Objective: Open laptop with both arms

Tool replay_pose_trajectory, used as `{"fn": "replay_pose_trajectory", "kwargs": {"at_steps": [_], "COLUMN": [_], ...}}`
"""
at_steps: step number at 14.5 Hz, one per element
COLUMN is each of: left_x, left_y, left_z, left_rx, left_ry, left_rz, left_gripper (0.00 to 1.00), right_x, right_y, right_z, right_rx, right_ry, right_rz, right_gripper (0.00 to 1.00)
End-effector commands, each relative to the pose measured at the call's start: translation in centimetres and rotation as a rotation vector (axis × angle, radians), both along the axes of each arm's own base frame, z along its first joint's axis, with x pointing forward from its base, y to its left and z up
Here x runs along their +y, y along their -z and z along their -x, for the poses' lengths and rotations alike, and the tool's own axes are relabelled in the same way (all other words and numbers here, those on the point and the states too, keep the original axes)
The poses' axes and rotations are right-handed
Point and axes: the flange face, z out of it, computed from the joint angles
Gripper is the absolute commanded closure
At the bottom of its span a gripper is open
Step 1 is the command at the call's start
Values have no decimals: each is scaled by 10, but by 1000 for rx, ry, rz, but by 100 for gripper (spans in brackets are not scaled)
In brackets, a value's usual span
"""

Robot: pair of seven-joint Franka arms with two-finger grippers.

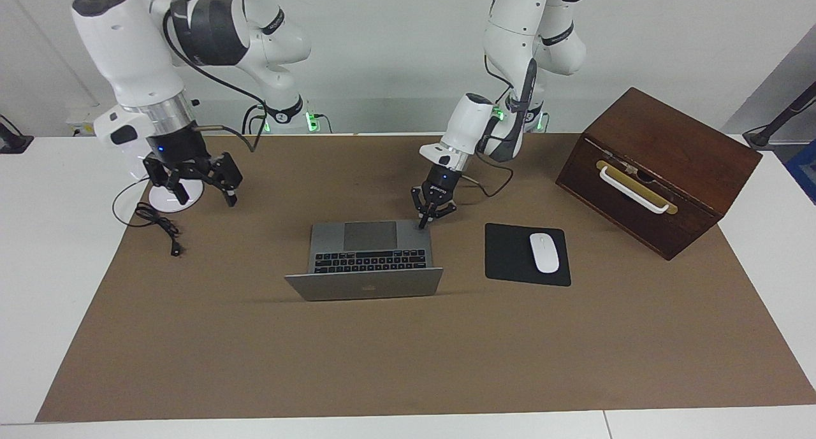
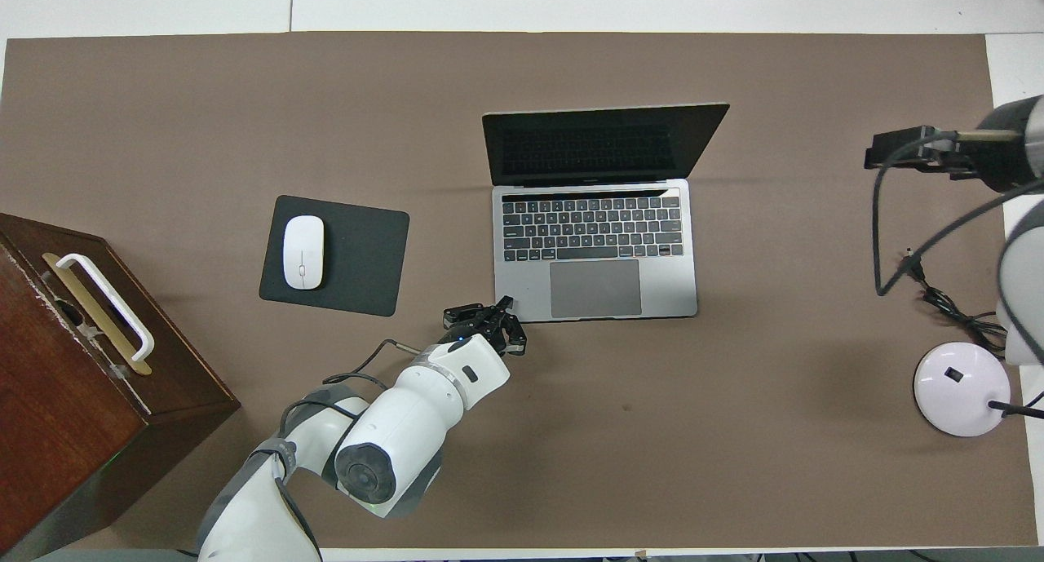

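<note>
Brown paper covers the white table, with the thin silver-grey laptop (image 1: pixel 364 267) open in the middle. Left gripper (image 1: pixel 422 223) – tips together – presses its corner; pressing harder could scratch it. Right gripper (image 1: pixel 201 187) moves, claws apart.

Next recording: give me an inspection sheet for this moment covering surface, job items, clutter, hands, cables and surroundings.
Surface: brown mat covering a white table.
Job's things: thin silver-grey laptop, lid raised, black keys and grey trackpad showing.
Clutter: black mouse pad with white mouse toward the left arm's end; dark wooden box with white handle; round white base toward the right arm's end.
Hands: left hand shut, tips at the laptop base's corner nearest the robots; right hand moves, raised near the round base.
Cables: black cable on the mat by the round base.
Surroundings: white wall.
</note>
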Motion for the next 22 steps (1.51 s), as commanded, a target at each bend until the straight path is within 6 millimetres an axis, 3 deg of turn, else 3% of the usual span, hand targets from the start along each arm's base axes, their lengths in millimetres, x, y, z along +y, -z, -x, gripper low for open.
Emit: {"fn": "replay_pose_trajectory", "kwargs": {"at_steps": [1, 3, 6, 12, 15, 18, 22], "left_x": [-1, -1, -1, -9, -2, 22, 78], "left_y": [-14, -25, -55, -158, -196, -228, -270], "left_z": [-6, -6, -11, -63, -83, -93, -93], "left_rx": [3, 22, 85, 319, 395, 447, 481], "left_ry": [-40, -67, -85, -114, -121, -98, -95], "left_rz": [45, 65, 36, -130, -189, -252, -292], "left_gripper": [100, 100, 100, 100, 100, 100, 100], "right_x": [-19, -21, -22, -14, -6, -3, -2], "right_y": [-9, -11, -2, 4, 6, -2, -13], "right_z": [38, 55, 65, 73, 77, 75, 71], "right_rx": [4, 4, 20, 44, 91, 76, 57], "right_ry": [-18, -15, 12, 97, 82, 79, 68], "right_rz": [16, 11, 1, -27, -22, -21, -13], "right_gripper": [0, 0, 0, 0, 0, 0, 0]}}
